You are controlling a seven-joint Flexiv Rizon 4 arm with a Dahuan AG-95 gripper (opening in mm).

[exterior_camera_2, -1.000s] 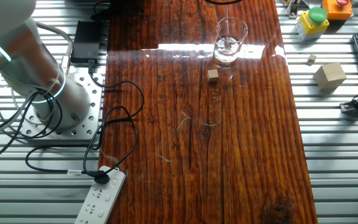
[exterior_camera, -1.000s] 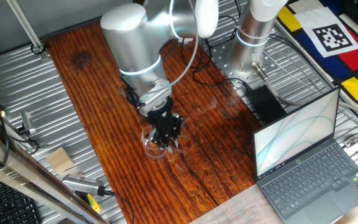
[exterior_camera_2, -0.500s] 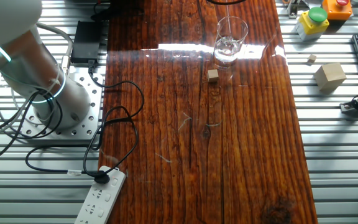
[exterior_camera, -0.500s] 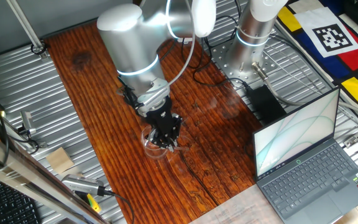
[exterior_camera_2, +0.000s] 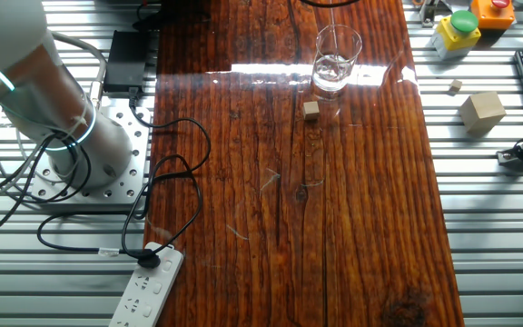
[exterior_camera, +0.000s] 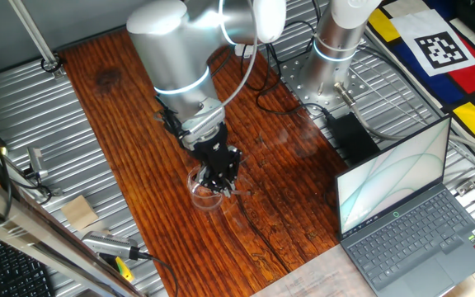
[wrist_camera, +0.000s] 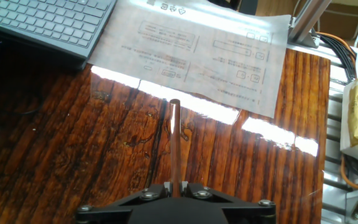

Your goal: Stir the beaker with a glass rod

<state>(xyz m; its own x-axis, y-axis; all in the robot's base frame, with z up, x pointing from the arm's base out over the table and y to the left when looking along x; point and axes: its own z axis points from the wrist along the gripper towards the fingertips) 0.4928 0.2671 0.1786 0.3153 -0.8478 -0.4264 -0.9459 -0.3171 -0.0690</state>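
The beaker point(exterior_camera: 205, 192) is a small clear glass standing on the dark wooden table point(exterior_camera: 122, 99); in the other fixed view the beaker point(exterior_camera_2: 336, 58) stands near the top edge. My gripper point(exterior_camera: 219, 179) hangs right over its rim, pointing down. In the hand view my gripper point(wrist_camera: 178, 185) is shut on the glass rod point(wrist_camera: 175, 140), a thin clear stick running straight out from between the jaws toward the wood. Whether the rod's tip touches the beaker's bottom I cannot tell. A small tan cube point(exterior_camera_2: 310, 110) lies on the table beside the beaker.
An open laptop point(exterior_camera: 406, 206) sits at the table's right end, with a printed sheet point(wrist_camera: 191, 43) next to it. A larger tan block point(exterior_camera_2: 481, 109) and a button box point(exterior_camera_2: 461, 25) rest on the metal slats. A black cable point(exterior_camera_2: 175, 177) and power strip point(exterior_camera_2: 148, 289) lie by the arm's base.
The arm's upper joints have swung slightly to the left, and the gripper has shifted a little above the beaker. The beaker and the tan cube have stayed in place.
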